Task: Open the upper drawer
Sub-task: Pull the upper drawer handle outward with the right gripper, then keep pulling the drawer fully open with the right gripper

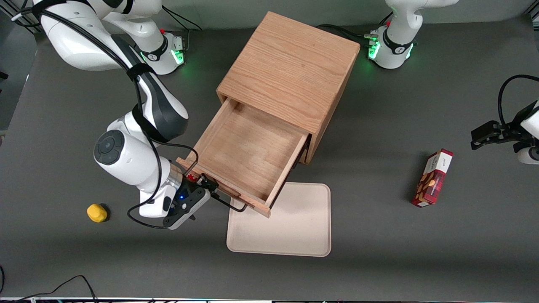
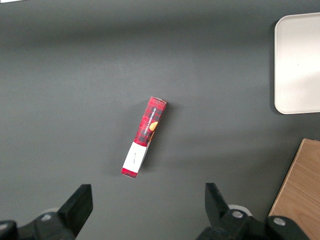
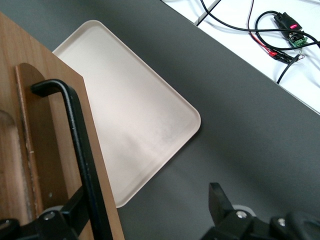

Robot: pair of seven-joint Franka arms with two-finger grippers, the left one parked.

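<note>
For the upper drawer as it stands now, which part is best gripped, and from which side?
Grip the black wire bar handle on the upper drawer front, approaching from in front of the drawer. It stands off the panel, leaving finger room. The gripper is at that handle, one finger against it.

A dark grey matte table (image 1: 421,261) fills nearly the whole scene, evenly lit from above, with soft shadows under whatever stands on it. Green indicator light glows onto the surface at two spots along the edge farthest from the front camera. In the right wrist view a white surface (image 3: 305,70) borders the table, strewn with black and red cables (image 3: 235,20).
</note>
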